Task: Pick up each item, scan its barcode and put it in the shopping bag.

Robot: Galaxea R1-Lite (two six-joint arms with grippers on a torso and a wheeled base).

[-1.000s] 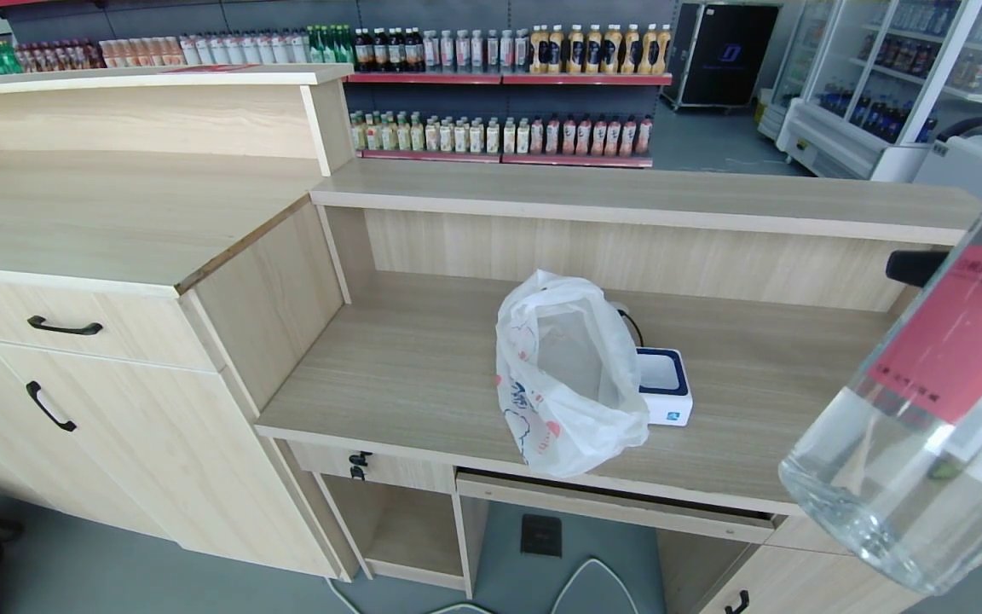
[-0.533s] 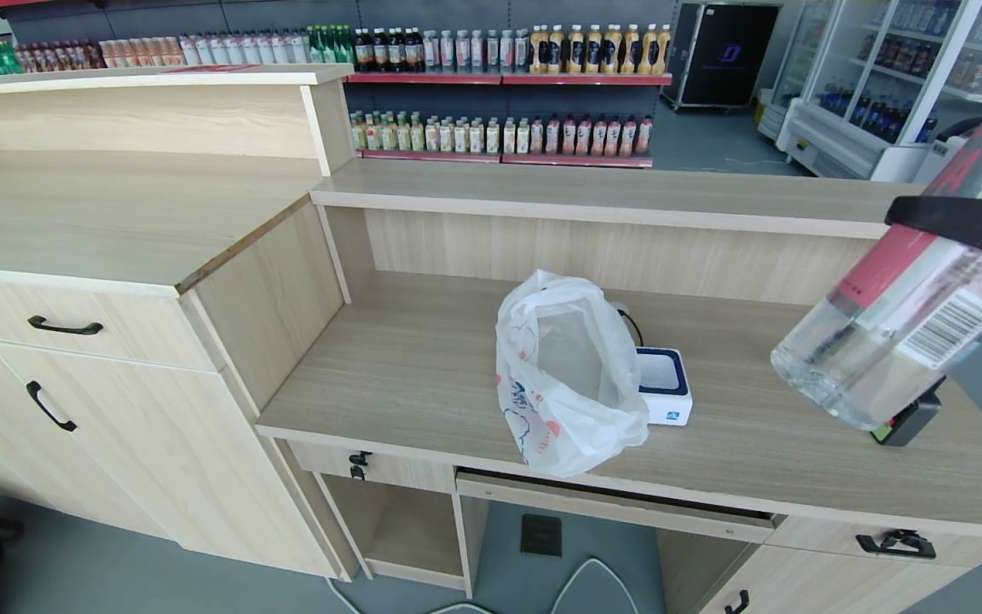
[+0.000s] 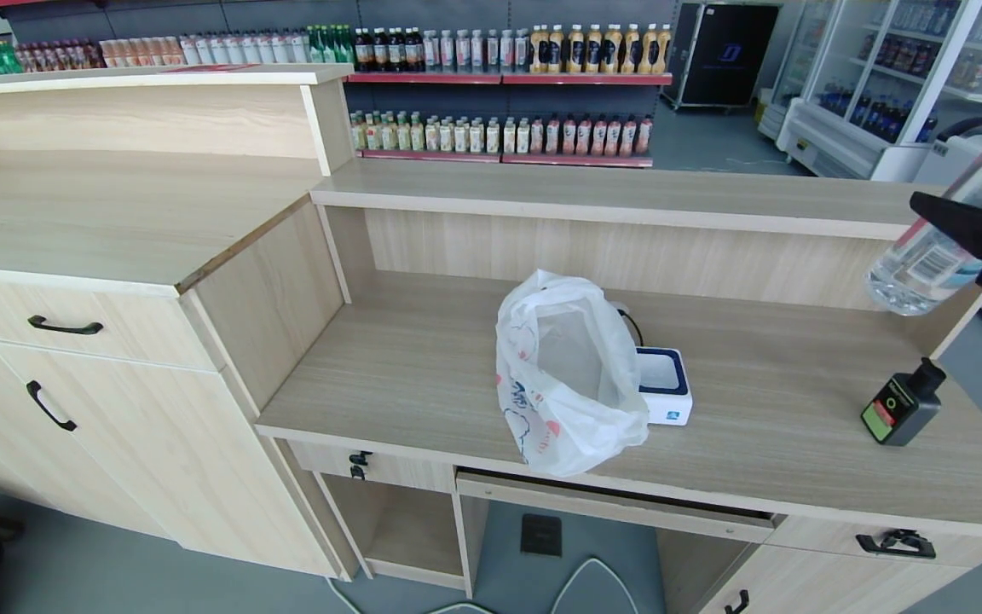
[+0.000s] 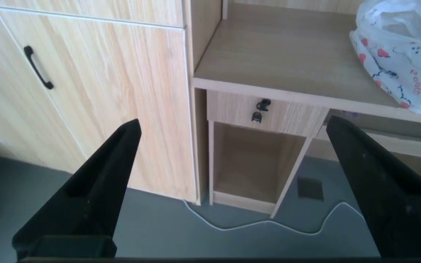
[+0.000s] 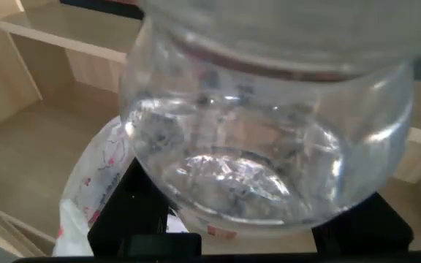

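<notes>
Tilted bottle (image 3: pixel 913 269) gripped by right tool (image 3: pixel 968 239) at frame's right edge, base jutting lower left; left tool (image 4: pixel 232 124) spread wide

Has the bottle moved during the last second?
Yes. The bottle has gone farther from the camera, now over the right end of the desk.

The shopping bag (image 3: pixel 568 375) stands on the counter (image 3: pixel 423 367), near its middle and at the front edge, with the scanner box (image 3: pixel 666 388) touching its right side. A small black bottle stands on the counter, well apart to the right. The bottle (image 3: pixel 921 264) is in the air over the counter's right end, above and behind that black one.
</notes>
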